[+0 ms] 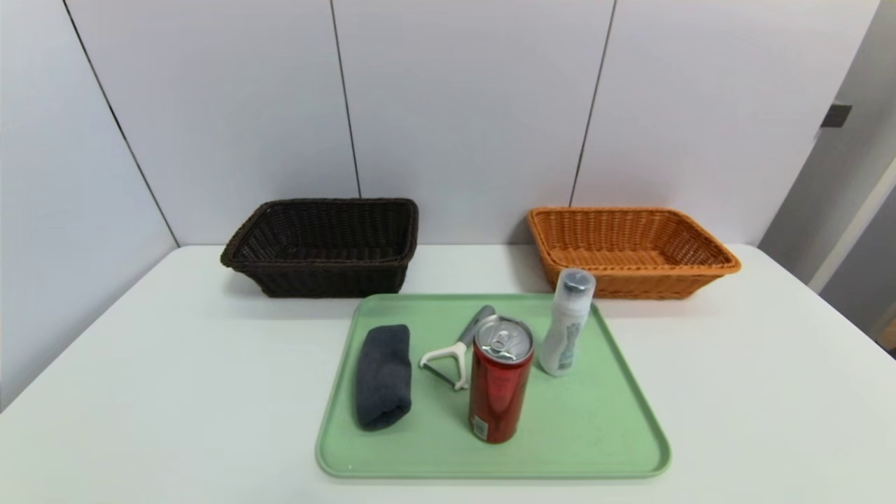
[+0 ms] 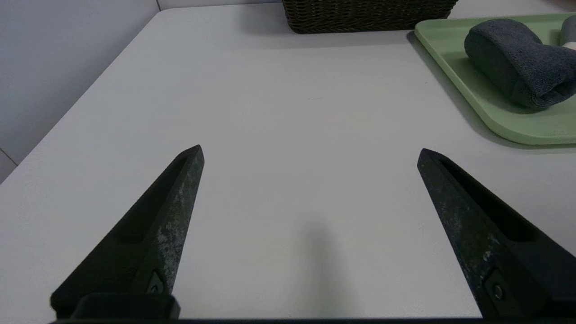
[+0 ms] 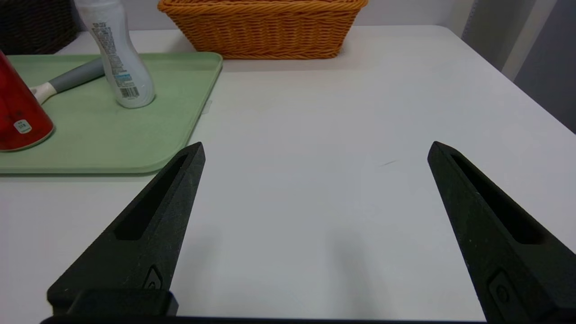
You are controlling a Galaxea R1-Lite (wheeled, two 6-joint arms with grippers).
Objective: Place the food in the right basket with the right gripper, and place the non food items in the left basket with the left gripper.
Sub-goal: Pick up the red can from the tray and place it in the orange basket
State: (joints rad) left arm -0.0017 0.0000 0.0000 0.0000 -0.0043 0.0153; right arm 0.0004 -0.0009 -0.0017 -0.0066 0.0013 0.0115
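Note:
A tall red drink can (image 1: pixel 500 381) stands upright on the green tray (image 1: pixel 595 448), with a white peeler (image 1: pixel 451 353) just left of it, a rolled dark grey cloth (image 1: pixel 382 376) further left and a white bottle (image 1: pixel 567 323) behind on the right. The dark brown left basket (image 1: pixel 323 245) and the orange right basket (image 1: pixel 630 248) stand behind the tray; both look empty. Neither arm shows in the head view. My left gripper (image 2: pixel 310 153) hangs open over bare table left of the tray. Over bare table right of the tray, my right gripper (image 3: pixel 316 148) is open, holding nothing.
The white table (image 1: pixel 175 364) ends at a grey panelled wall (image 1: pixel 462 105) just behind the baskets. From the right wrist, the can (image 3: pixel 18 117), the bottle (image 3: pixel 119 54) and the orange basket (image 3: pixel 263 29) show; from the left wrist, the cloth (image 2: pixel 517 63).

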